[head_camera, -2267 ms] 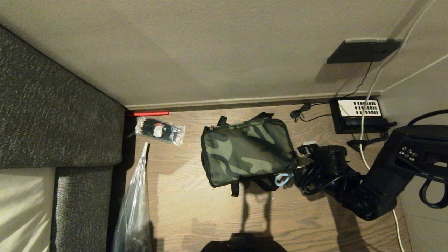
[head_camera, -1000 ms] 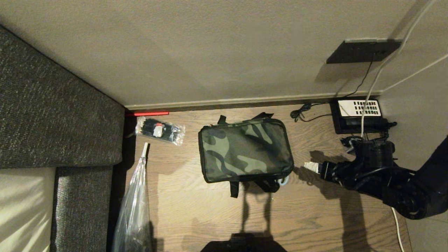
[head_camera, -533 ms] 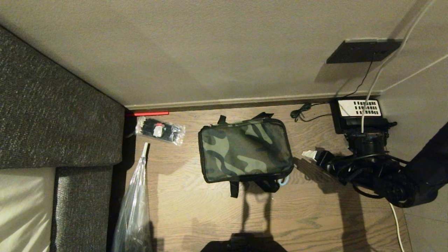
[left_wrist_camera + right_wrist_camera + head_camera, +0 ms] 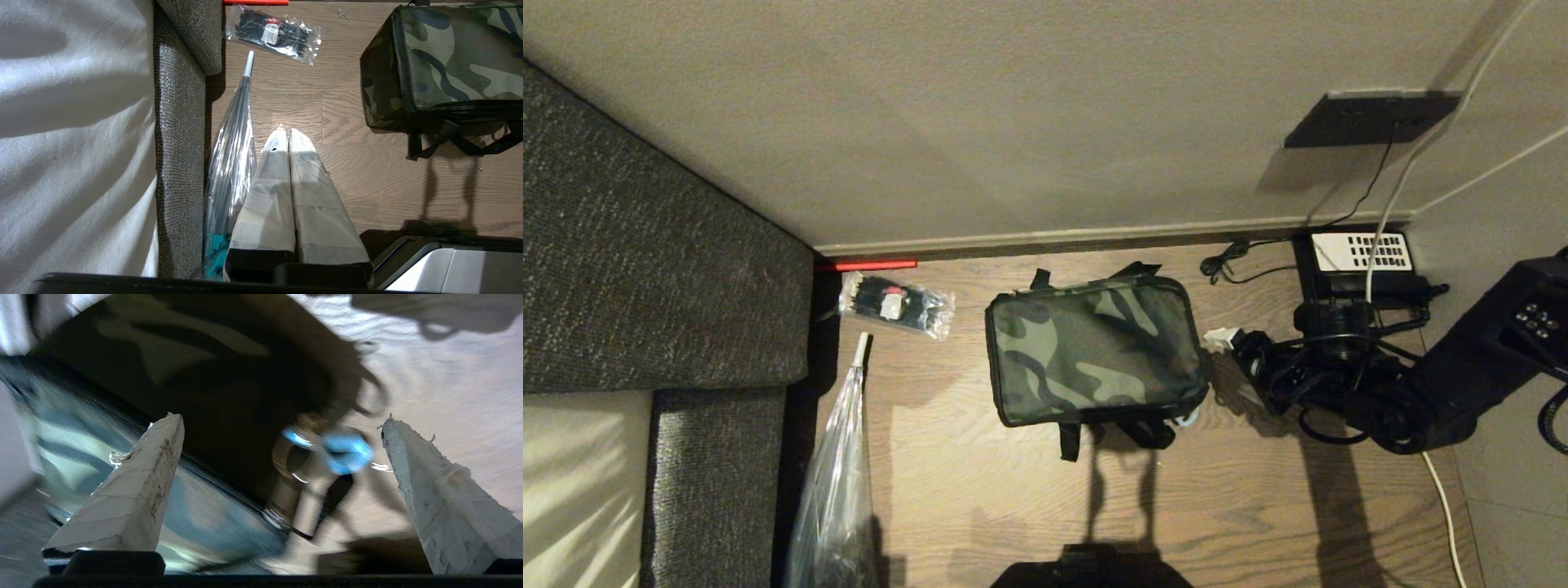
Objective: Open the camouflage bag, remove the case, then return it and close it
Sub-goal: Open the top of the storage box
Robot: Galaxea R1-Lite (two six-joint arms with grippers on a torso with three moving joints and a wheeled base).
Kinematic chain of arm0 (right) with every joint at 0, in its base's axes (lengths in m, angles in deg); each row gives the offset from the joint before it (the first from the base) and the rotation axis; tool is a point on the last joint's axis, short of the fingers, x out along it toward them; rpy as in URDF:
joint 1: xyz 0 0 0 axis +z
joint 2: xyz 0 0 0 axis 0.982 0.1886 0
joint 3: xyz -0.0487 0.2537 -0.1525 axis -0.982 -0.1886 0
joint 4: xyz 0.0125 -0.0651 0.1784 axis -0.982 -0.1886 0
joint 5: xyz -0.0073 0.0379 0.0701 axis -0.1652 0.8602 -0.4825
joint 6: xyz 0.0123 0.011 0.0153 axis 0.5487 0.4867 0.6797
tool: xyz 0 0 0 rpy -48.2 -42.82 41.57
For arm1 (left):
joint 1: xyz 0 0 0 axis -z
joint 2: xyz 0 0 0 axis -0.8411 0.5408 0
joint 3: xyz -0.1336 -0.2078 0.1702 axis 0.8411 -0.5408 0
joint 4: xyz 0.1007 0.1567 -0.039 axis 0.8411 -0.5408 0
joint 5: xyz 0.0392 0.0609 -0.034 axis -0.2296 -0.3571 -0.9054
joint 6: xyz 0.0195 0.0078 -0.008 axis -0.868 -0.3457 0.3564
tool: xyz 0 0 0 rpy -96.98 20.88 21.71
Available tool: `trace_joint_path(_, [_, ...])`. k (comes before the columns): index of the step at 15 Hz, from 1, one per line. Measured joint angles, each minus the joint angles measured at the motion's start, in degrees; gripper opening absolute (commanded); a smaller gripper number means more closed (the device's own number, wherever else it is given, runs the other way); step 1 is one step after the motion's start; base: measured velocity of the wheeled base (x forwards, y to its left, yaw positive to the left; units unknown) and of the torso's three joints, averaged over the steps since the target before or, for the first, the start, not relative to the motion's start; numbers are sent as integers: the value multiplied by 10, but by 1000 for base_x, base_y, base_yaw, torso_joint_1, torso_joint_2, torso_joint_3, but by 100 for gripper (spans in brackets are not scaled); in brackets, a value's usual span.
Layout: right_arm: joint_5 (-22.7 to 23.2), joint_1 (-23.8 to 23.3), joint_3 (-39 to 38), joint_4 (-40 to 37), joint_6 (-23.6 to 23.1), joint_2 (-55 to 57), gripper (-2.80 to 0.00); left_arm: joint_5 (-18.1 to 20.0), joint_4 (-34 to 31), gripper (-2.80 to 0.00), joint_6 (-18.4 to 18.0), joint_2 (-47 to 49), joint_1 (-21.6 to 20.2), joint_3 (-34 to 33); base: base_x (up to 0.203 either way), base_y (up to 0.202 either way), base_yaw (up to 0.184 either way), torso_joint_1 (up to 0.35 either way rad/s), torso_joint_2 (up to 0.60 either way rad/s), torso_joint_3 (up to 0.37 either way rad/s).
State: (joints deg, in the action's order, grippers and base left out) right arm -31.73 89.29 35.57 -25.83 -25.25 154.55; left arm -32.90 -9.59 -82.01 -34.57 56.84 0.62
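- The camouflage bag [image 4: 1094, 355] lies flat on the wooden floor [image 4: 1258, 490], near the wall [image 4: 1013, 122], with its lid down and zipped, so I cannot see the case.
- A pale blue ring [image 4: 1186, 420] hangs at the bag's near right corner, beside the black straps [image 4: 1127, 431] that trail from its near edge.
- My right gripper [image 4: 1217, 339] sits low over the floor just beside the bag's right end, apart from it, fingers spread wide and holding nothing.
- From my right wrist, the two taped fingers [image 4: 130, 490] stand far apart, with the blue ring [image 4: 345, 453] and the bag's dark side [image 4: 204, 375] blurred between them.
- My left gripper [image 4: 289, 132] hangs parked over the floor to the bag's left, its two taped fingers pressed together with nothing between them.
- Just beside it lies a clear folded umbrella [image 4: 233, 155] against the grey sofa [image 4: 179, 163].
- A clear packet of black cable ties [image 4: 897, 305] lies near the sofa corner, well apart from the bag.
- A black telephone [image 4: 1360, 269] with a white keypad sits by the wall behind my right arm.
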Motion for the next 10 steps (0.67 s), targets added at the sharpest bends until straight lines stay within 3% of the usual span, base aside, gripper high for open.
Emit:
trace_joint_path(6, [-12,27,73,-110,159,27,0,0,0,-280,0,0,0,0,0,0,0,0,0,0])
trace_joint_path(10, [-22,27,85,-133,171,19,0,0,0,-280,0,0,0,0,0,0,0,0,0,0])
